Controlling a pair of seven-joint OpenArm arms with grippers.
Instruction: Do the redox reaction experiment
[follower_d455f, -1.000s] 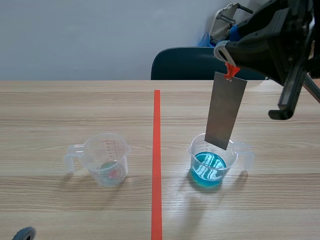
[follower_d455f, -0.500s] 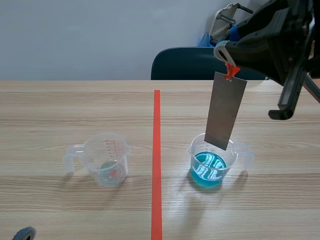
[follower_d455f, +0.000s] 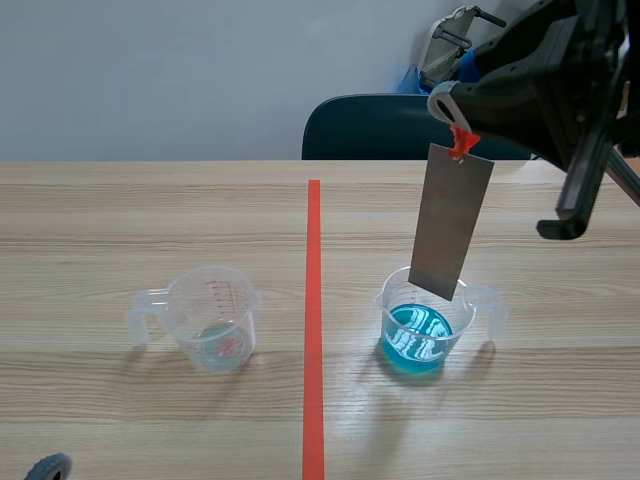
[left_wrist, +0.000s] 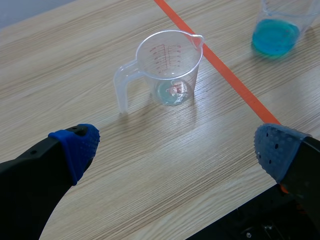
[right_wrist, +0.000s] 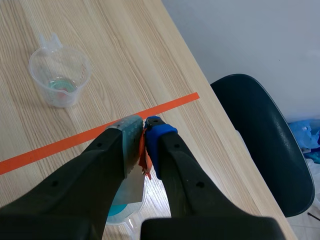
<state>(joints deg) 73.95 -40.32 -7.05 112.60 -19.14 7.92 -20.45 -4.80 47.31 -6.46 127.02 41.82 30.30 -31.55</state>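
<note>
A grey metal strip (follower_d455f: 452, 222) hangs upright from a small orange clip (follower_d455f: 462, 142). My right gripper (follower_d455f: 455, 115) is raised and shut on that clip. The strip's lower edge sits at the mouth of a clear beaker of blue liquid (follower_d455f: 425, 325), above the liquid. In the right wrist view the gripper (right_wrist: 145, 130) pinches the clip (right_wrist: 145, 161), with the strip (right_wrist: 131, 187) and blue beaker (right_wrist: 125, 211) below. A second clear beaker (follower_d455f: 212, 318) holds a little pale liquid. My left gripper (left_wrist: 175, 145) is open, well above the table, short of that beaker (left_wrist: 167, 67).
An orange tape line (follower_d455f: 313, 330) runs down the table between the two beakers. A dark chair (follower_d455f: 390, 125) stands behind the table's far edge. Only a small part of the left arm (follower_d455f: 48, 467) shows at the near left corner.
</note>
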